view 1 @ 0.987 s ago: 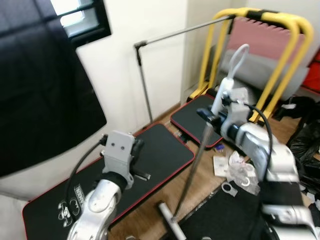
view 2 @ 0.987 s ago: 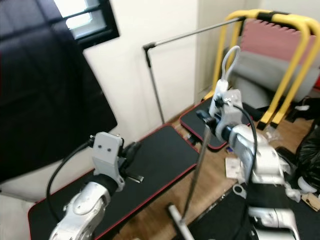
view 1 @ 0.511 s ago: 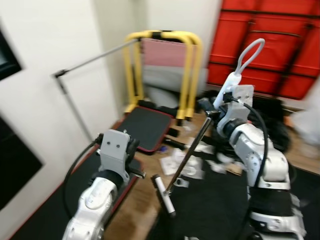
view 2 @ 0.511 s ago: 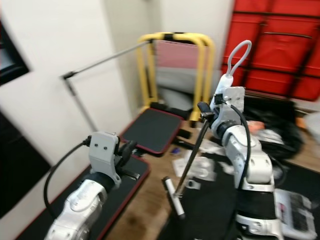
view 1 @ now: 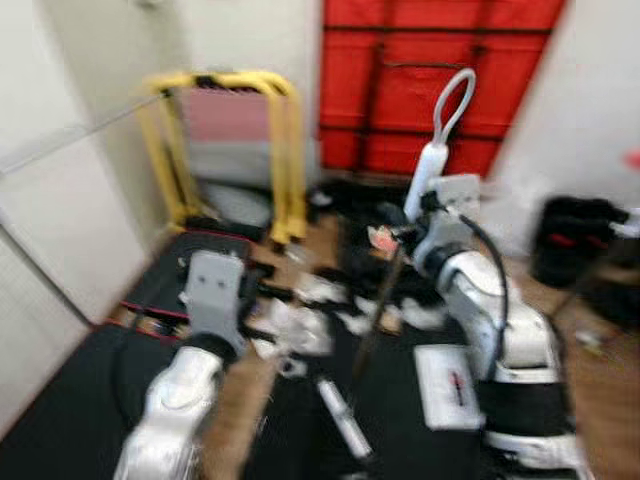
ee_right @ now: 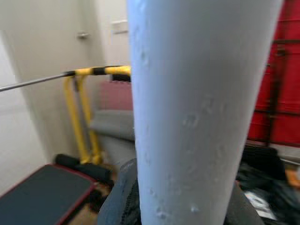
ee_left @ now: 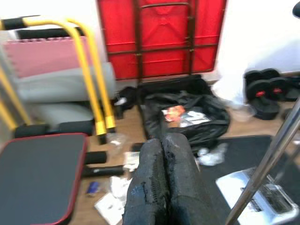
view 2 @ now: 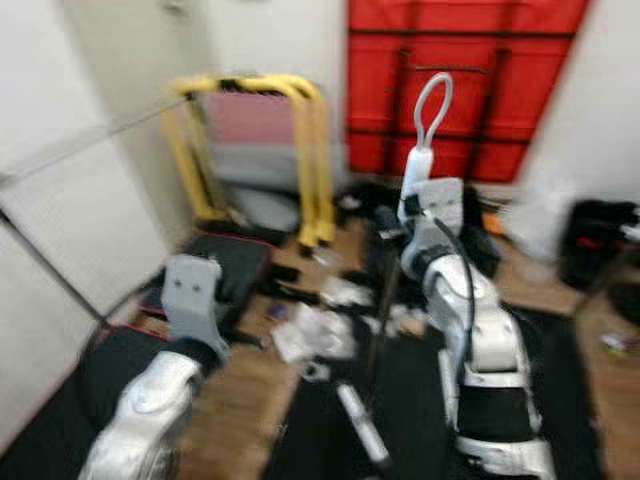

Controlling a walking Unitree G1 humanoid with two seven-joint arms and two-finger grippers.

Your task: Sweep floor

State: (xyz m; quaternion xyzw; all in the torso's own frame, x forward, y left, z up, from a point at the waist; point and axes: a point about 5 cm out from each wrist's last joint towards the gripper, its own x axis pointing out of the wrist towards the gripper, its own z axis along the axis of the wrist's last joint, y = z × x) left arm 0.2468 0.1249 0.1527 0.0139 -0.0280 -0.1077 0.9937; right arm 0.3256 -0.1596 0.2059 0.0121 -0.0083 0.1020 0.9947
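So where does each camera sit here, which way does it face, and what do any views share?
Eye views: on the head, looking down over both arms, the broom in the right claw.
Left wrist: along the shut left claw toward the red panel.
Right wrist: against the broom handle.
Shared: the yellow frame shows in all.

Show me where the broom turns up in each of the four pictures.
Left eye view: the broom slants through the centre, white looped handle on top, head low near the floor.
Right eye view: the same, in the centre.
Left wrist view: its bare metal pole slants close by.
Right wrist view: its white handle, very close, blurred.
Shared landmark: the yellow frame.
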